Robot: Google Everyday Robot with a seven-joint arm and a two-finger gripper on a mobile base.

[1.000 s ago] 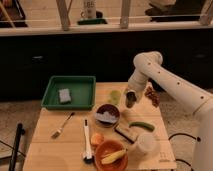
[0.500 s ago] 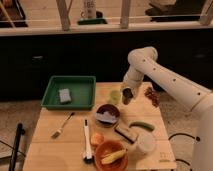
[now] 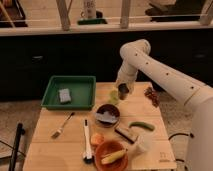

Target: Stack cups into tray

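The pale yellow-green plastic cup [image 3: 114,96] stands on the wooden table [image 3: 75,150], right of the green tray [image 3: 80,82]. The tray sits at the table's back left and holds a grey sponge [image 3: 64,95]. My gripper [image 3: 123,90] hangs from the white arm just right of the yellow-green cup and well above it. A small dark grey shape at the gripper's tip may be the metal cup; I cannot tell it apart from the gripper. No grey cup shows elsewhere on the table.
A dark bowl [image 3: 107,115] sits in front of the cup. An orange bowl [image 3: 111,154] with a banana is at the front. A fork [image 3: 62,126], a brush [image 3: 86,140], a green vegetable [image 3: 141,125], a dark block [image 3: 126,134] and a reddish cluster [image 3: 151,95] lie around.
My arm has swung left, bringing the gripper from right of the yellow-green cup to just right of it and well above it. The whitish cup at the front right has shifted slightly left; the other objects on the table have not moved.
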